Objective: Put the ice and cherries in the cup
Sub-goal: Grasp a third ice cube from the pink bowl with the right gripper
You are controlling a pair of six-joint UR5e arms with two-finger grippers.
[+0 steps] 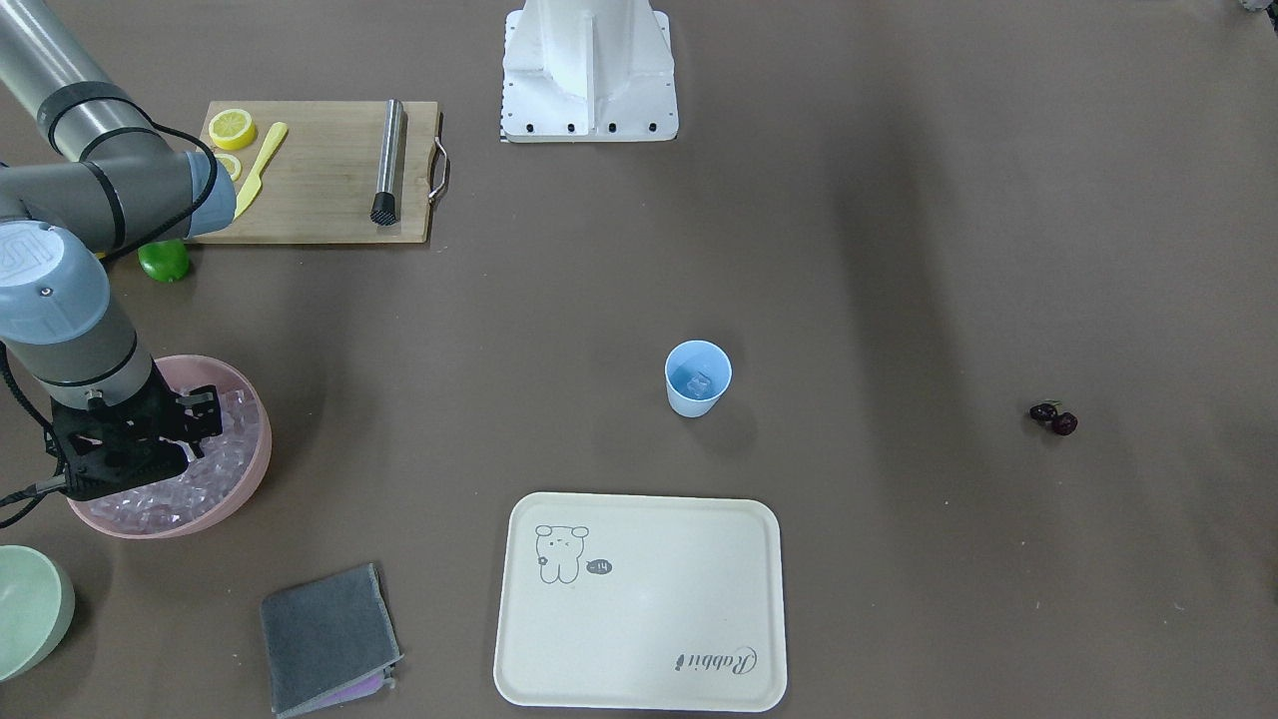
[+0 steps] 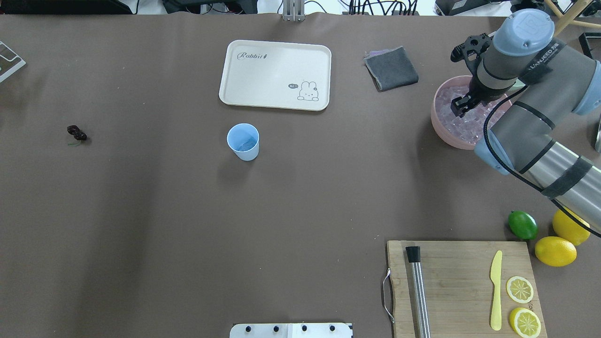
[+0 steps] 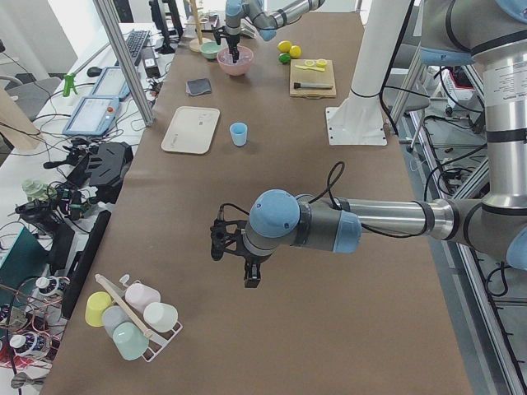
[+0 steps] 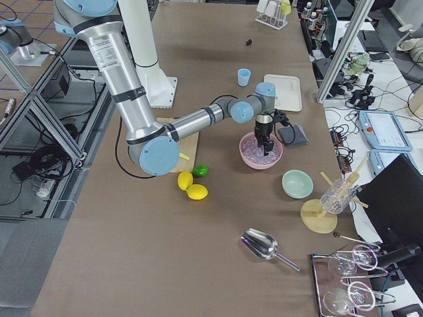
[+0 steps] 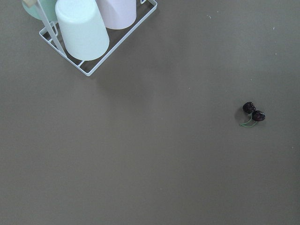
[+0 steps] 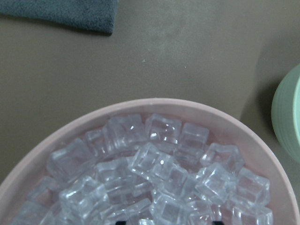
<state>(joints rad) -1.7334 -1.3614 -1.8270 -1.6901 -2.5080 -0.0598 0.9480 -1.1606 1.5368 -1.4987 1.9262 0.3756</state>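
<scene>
Brown matte table [image 1: 899, 250]; right claw [image 1: 198, 424] wide above ice [image 6: 159, 173] in pink bowl [image 6: 154, 104]; left claw [image 3: 249, 276], spread unclear

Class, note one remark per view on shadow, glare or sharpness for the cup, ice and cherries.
Overhead exterior: the cup casts a faint, soft-edged shadow. Right wrist-mounted: the ice shows small white glints. Left wrist-mounted: the cherries are small but fairly sharp.

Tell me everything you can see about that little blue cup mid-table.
The cup is a small light-blue tumbler, seemingly plastic, tapered toward its base, without a handle. It stands upright and open on the brown table, apart from the cream tray. At least one clear ice cube lies inside at the bottom. Nothing else touches it.
</scene>
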